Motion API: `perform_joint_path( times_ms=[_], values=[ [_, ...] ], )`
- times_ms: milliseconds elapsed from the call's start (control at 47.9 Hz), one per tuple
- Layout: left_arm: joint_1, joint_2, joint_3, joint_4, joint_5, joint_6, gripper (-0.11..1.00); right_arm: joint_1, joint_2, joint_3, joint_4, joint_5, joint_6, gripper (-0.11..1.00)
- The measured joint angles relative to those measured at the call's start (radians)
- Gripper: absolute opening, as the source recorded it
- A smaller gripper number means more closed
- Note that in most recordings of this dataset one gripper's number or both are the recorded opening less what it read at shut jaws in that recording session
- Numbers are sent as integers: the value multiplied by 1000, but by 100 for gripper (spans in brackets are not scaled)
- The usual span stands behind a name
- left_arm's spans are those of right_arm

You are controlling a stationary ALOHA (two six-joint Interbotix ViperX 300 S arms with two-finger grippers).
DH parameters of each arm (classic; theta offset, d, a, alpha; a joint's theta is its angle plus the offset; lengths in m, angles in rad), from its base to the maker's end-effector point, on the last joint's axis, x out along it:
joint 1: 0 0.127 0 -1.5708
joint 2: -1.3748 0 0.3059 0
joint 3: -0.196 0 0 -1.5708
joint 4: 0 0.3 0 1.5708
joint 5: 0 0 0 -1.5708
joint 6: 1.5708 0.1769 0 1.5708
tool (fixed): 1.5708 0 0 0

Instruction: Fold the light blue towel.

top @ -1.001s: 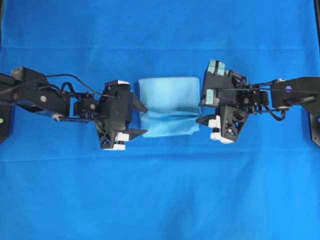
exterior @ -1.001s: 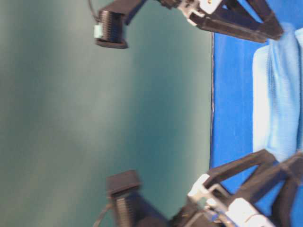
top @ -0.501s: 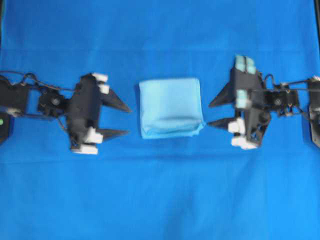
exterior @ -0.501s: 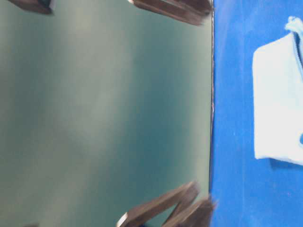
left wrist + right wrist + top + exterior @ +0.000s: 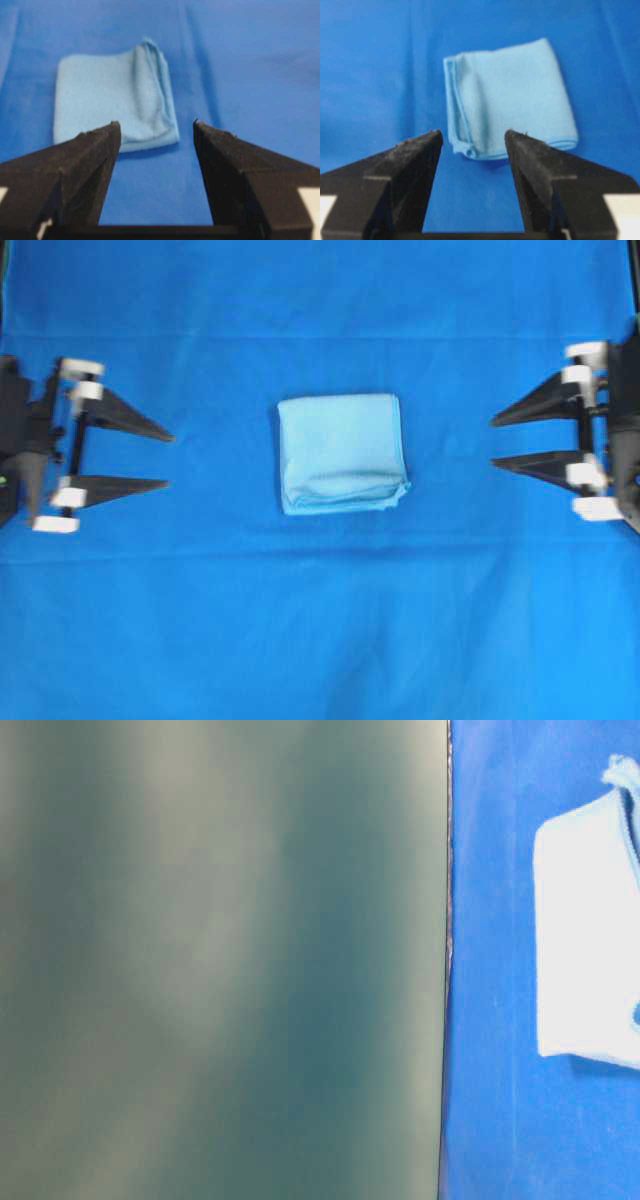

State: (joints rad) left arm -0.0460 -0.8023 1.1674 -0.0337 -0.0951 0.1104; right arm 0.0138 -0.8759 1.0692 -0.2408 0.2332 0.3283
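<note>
The light blue towel (image 5: 341,453) lies folded into a small rectangle in the middle of the royal-blue covering; it also shows as the light blue towel (image 5: 114,103) and the light blue towel (image 5: 507,96) in the wrist views, and partly at the right edge of the table-level view (image 5: 590,940). My left gripper (image 5: 170,460) is far left, open, empty, well clear of the towel. My right gripper (image 5: 492,444) is far right, open, empty, also well apart. Bare covering shows between the left gripper (image 5: 156,129) jaws and the right gripper (image 5: 473,136) jaws.
The royal-blue table covering (image 5: 330,620) spans the whole table. A dark green backdrop (image 5: 220,960) fills most of the table-level view, meeting the covering at a vertical edge.
Both grippers have let the towel go and drawn back outward, left one to the left edge, right one to the right edge. The towel has settled flat and folded.
</note>
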Motion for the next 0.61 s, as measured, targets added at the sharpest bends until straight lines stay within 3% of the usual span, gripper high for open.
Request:
perform_joint_path(
  times_ms=[313, 438, 605],
  values=[
    [44, -282, 184, 0, 23, -20, 56, -49, -256, 224, 3, -84, 11, 58],
    [57, -339, 222, 0, 40, -48, 56, -86, -273, 290, 17, -137, 11, 58],
    [72, -353, 236, 0, 44, -63, 56, -94, -273, 301, 21, -161, 11, 58]
  ],
)
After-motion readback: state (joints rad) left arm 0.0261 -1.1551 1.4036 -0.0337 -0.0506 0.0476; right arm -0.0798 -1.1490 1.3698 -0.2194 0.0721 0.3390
